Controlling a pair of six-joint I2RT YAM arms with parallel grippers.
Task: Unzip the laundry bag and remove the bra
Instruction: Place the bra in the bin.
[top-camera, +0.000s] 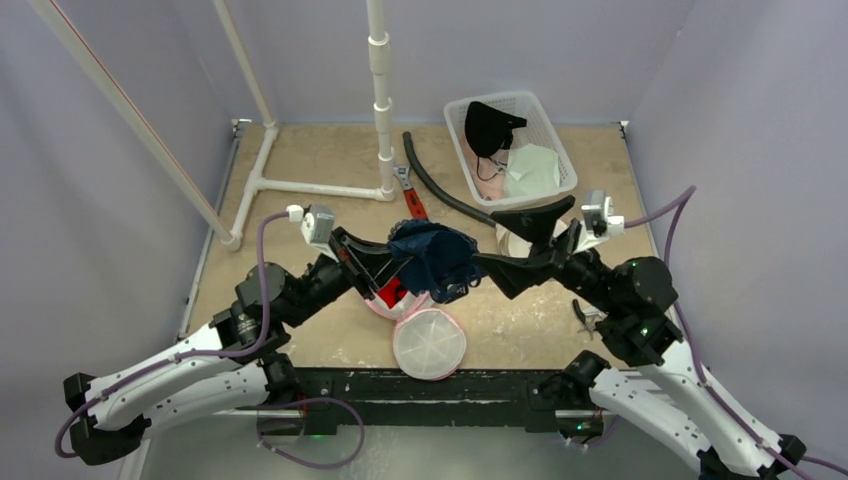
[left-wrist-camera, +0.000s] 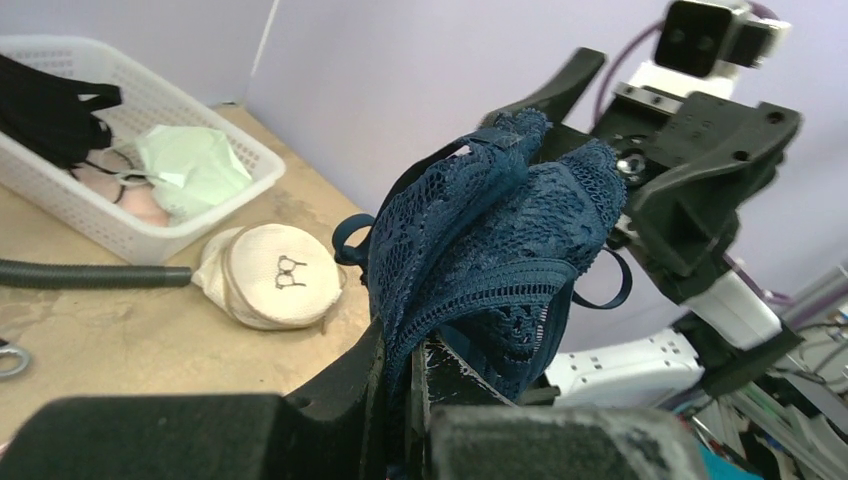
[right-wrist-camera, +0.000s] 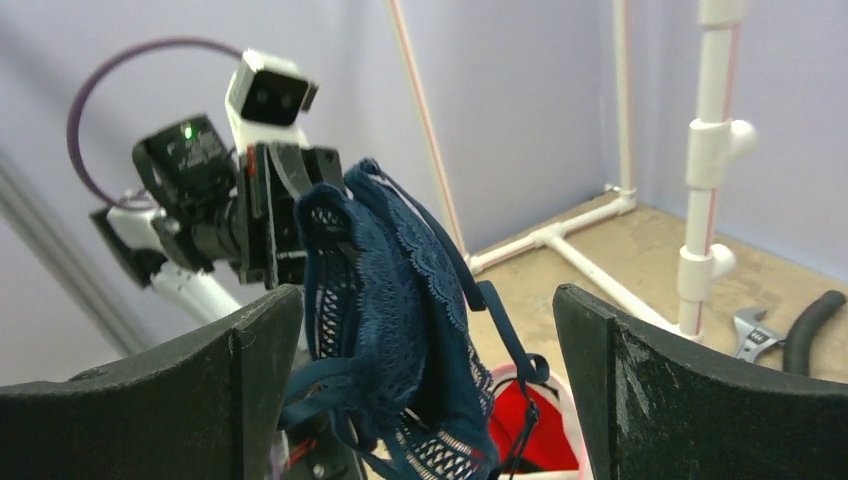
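A dark blue lace bra (top-camera: 432, 258) hangs in the air above the table's middle. My left gripper (top-camera: 392, 268) is shut on it; in the left wrist view the lace (left-wrist-camera: 490, 250) is pinched between the two black fingers (left-wrist-camera: 345, 385). My right gripper (top-camera: 500, 240) is open, its jaws wide apart just right of the bra, which shows between the fingers in the right wrist view (right-wrist-camera: 395, 320). The pink-rimmed white laundry bag (top-camera: 430, 343) lies open below, with red fabric (right-wrist-camera: 525, 430) showing inside.
A white basket (top-camera: 555, 140) with black and pale garments stands at the back right. A second cream laundry bag (left-wrist-camera: 270, 275) lies near it. A white pipe frame (top-camera: 380, 100), a black hose (top-camera: 435, 185) and a red-handled wrench (top-camera: 410, 195) lie behind.
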